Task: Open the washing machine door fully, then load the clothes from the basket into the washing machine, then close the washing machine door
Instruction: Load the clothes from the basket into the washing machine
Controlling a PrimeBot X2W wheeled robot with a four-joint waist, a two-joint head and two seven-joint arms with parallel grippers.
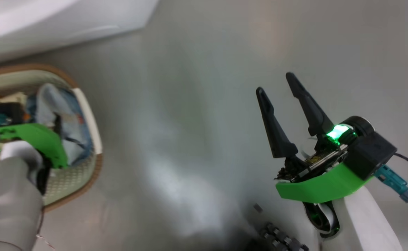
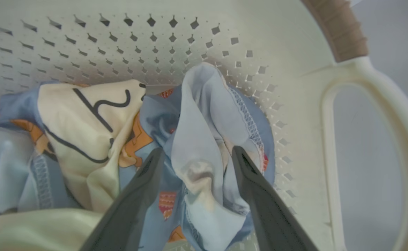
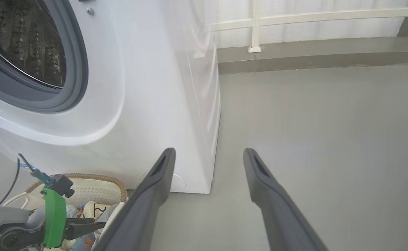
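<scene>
Inside the cream-white perforated plastic basket (image 2: 294, 42), near its handle-side wall, a fold of the light blue and cream fabric clothes (image 2: 197, 118) stands between the spread fingers of the left gripper (image 2: 197, 150), unclamped. The right gripper (image 1: 275, 83), wide open, holds nothing over the grey floor (image 1: 190, 104).

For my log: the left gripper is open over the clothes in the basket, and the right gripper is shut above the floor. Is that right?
Not quite: the right gripper is open, not shut, above the floor, as the right wrist view shows. The rest holds.
</scene>
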